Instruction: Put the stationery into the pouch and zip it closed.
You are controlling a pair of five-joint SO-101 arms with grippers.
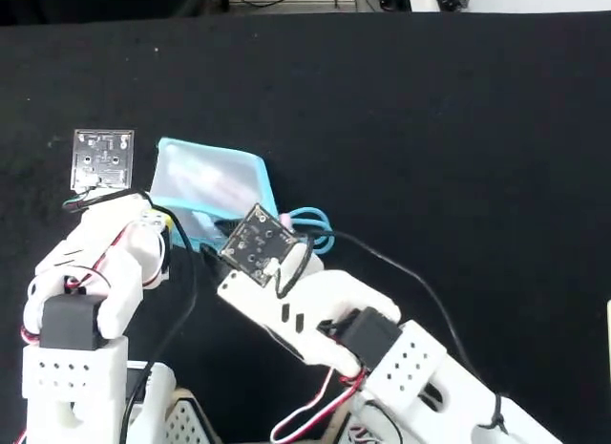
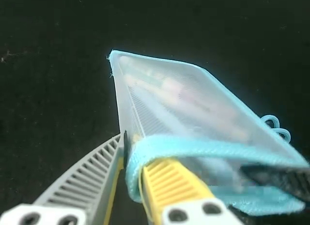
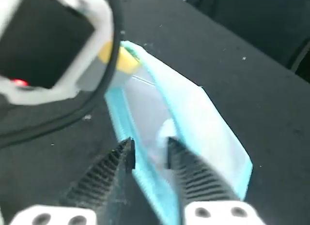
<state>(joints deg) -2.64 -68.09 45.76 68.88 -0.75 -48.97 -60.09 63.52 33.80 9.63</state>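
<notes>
High view: a translucent pale-blue mesh pouch (image 1: 210, 177) with blue trim is held up above the black table (image 1: 430, 119), gripped by the left jaws. The left arm (image 1: 95, 272) stands at one near corner of it and the right arm (image 1: 315, 310) at the near edge beside that. A looped blue cord (image 1: 310, 222) lies close beside the right jaws, on the side away from the left ones.

Left wrist view: the left jaws, one grey and ribbed, the other faced with a yellow pad (image 2: 167, 181), are closed on the pouch's corner with the blue trim pinched between them. The pouch stretches away ahead of them, with pale shapes inside (too blurred to name).

Right wrist view: the right jaws, black and ribbed, stand slightly apart astride the pouch's trimmed edge, pale mesh showing in the gap between their tips. Beyond them the left jaws grip the far corner
</notes>
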